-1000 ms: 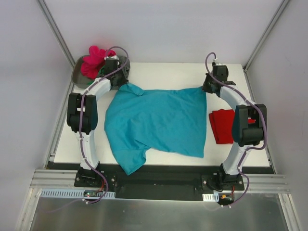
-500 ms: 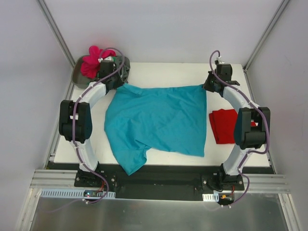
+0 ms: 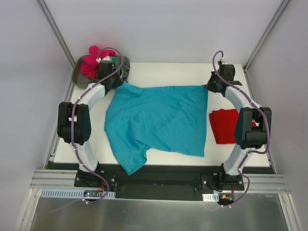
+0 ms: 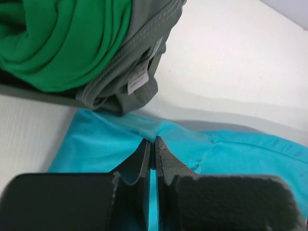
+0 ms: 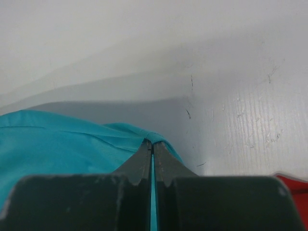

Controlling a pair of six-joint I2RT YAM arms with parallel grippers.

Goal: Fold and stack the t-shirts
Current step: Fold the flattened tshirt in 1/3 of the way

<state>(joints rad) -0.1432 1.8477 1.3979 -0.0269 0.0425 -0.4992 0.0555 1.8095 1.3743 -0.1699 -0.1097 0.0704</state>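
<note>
Across the middle of the table the teal t-shirt was spread nearly flat. One sleeve was draped over the near edge and the far hem was drawn taut, presumably so that it could be smoothed for folding. The red t-shirt was set folded at the right, judged the start of the stack. The left gripper and right gripper were each clamped tight on a far corner of the teal cloth.
</note>
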